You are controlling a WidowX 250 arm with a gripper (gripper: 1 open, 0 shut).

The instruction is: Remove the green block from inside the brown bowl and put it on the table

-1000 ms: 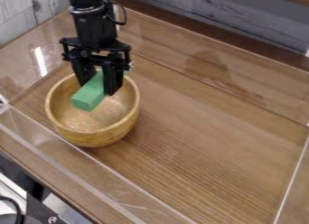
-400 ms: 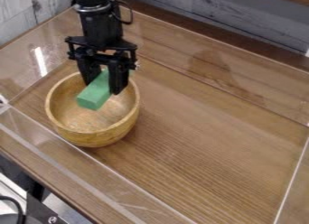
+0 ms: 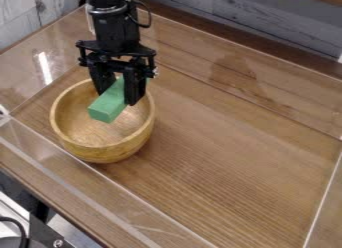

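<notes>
Wood-grain brown fills most of the view: the counter (image 3: 247, 142) runs in horizontal streaks from the far left corner down to the near right, glossy enough to catch pale reflections. Low clear acrylic walls (image 3: 318, 217) border it, one running along the near edge and another along the right side, their edges showing as thin bright lines. Behind the far edge is a grey, weathered plank backdrop (image 3: 267, 12).

Next in size, the black robot arm (image 3: 110, 17) comes down from the top left of the picture, nearly vertical, ending over the far rim of the bowl.

The brown bowl (image 3: 74, 130) stands on the left part of the counter, near the left wall. It is round, thick-walled, light tan, with visible grain inside, and upright.

The end effector (image 3: 118, 90) points downward over the bowl's far side, its two dark fingers (image 3: 135, 87) closed onto the green block (image 3: 108, 104). The fingers grip the block at its upper end, one on each side.

The green block is tilted, its upper end between the fingers and its lower end slanting down to the left, over the bowl's interior. Whether that lower end touches the inside of the bowl cannot be told from this angle. It is not on the counter.
</notes>
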